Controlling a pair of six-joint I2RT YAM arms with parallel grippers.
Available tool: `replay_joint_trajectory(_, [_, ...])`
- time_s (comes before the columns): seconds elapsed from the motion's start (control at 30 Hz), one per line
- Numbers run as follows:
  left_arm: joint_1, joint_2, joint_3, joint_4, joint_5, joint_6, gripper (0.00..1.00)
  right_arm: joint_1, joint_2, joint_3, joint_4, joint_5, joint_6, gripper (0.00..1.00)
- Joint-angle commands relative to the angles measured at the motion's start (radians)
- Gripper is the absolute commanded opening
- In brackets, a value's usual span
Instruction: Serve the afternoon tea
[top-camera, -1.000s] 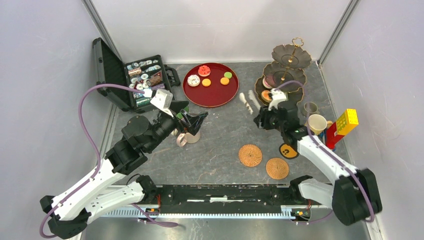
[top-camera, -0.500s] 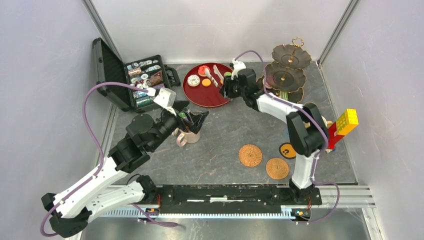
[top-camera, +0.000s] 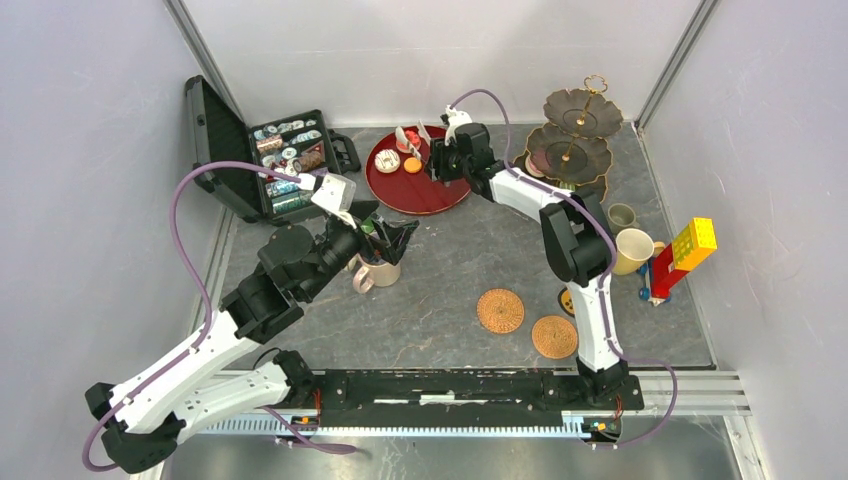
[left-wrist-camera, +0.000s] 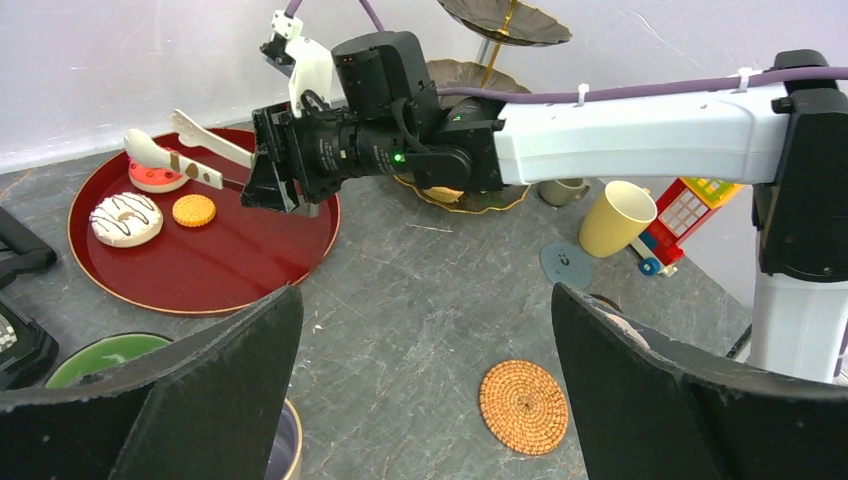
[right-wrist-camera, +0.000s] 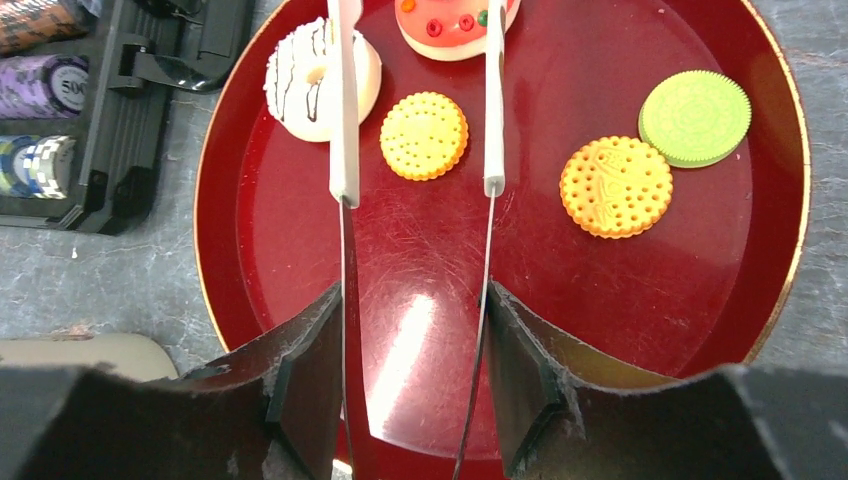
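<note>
1. The right gripper (right-wrist-camera: 412, 300) was clenched on a pair of tongs (right-wrist-camera: 343, 100). Their thin metal arms ran along the inside of its dark fingers and ended in flat white tips, which stood apart with nothing pinched between them.
2. In the wrist view those tips framed a small orange biscuit (right-wrist-camera: 423, 135), round, dotted and crimp-edged. Whether they touched anything could not be told.
3. Just beside it lay a white doughnut (right-wrist-camera: 300, 80) with dark drizzle and a red-topped cake (right-wrist-camera: 450, 22). Further right, a larger orange biscuit (right-wrist-camera: 616, 186) and a green biscuit (right-wrist-camera: 695, 118) lay close together.
4. All five sat on the round red tray (right-wrist-camera: 215, 200) — glossy, scuffed and gold-rimmed.
5. The stand (top-camera: 575, 155) stood right of the tray in the back corner, with three dark scalloped tiers and a gold handle.
6. In front of the stand were the small grey mug (top-camera: 622, 215) and the yellow mug (top-camera: 633, 248), on the grey, stone-patterned table (top-camera: 450, 260).
7. The left gripper (left-wrist-camera: 425, 300) hung wide apart and empty over the beige mug (top-camera: 380, 272). The green-lined mug (left-wrist-camera: 100, 358) showed beside its finger.
8. A second earlier the right gripper had been at the stand's lowest tier — it had since swung across to the tray. The five cakes lay as before, and the left arm had barely shifted.
</note>
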Motion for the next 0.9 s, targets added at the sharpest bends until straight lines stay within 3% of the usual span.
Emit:
replay_joint_trajectory(0.0, [0.003,0.001,0.026,0.026,-0.014,0.063,1.00,0.000,0.048,0.084,0.004,0.010,-0.007,0.55])
replay_joint_trajectory(0.67, [0.003,0.012,0.026,0.028,-0.008,0.060,1.00,0.001,0.178,0.195,-0.015,0.021,0.002,0.58])
replay_joint_trajectory(0.73, [0.002,0.012,0.026,0.028,-0.006,0.060,1.00,0.002,0.167,0.187,-0.011,0.023,0.000,0.56])
replay_joint_trajectory(0.87, [0.002,0.010,0.026,0.028,-0.001,0.058,1.00,0.002,0.145,0.186,-0.014,0.028,-0.001,0.42])
